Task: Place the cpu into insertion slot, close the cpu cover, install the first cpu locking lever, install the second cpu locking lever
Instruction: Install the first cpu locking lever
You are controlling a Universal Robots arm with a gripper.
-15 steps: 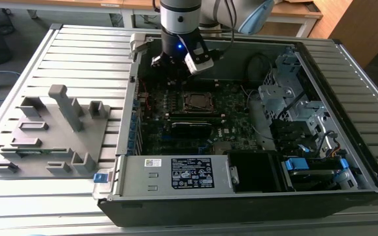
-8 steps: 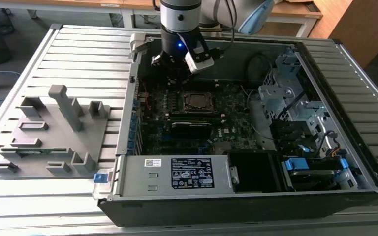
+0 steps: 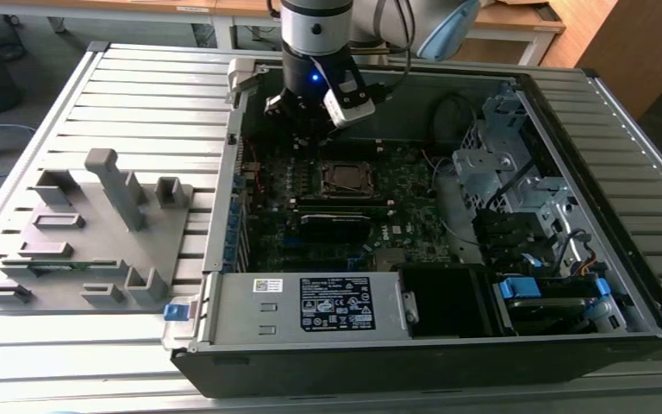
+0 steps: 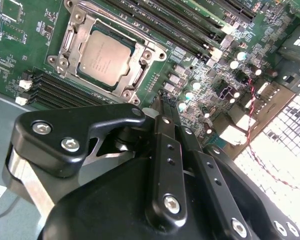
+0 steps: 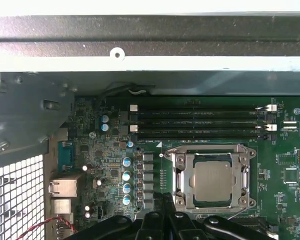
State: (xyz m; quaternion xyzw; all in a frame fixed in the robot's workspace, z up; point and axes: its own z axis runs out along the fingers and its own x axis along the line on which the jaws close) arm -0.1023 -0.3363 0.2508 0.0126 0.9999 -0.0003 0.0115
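The cpu [image 5: 212, 181], a flat grey-silver square, lies in the insertion slot [image 3: 345, 178] on the green motherboard. In the second wrist view the cpu [image 4: 102, 55] sits level inside its socket. The cpu cover [image 5: 182, 180], a silver metal frame, lies flat around the chip, and the cpu cover [image 4: 140, 75] shows the chip through its window. Thin wire levers run along the frame's sides; I cannot tell whether they are latched. My gripper [image 5: 163, 201] hovers beside one corner of the socket, apart from it, shut with nothing held. The gripper [image 4: 163, 100] and the gripper [image 3: 306, 129] hang above the board.
Long black memory slots [image 5: 200, 120] run next to the socket. The case wall [image 5: 150, 70] stands close behind them. A drive cage [image 3: 503, 164] and cables fill the exterior view's right. A power supply [image 3: 308, 306] lies at the front. A grey fixture tray [image 3: 78, 233] sits outside on the exterior view's left.
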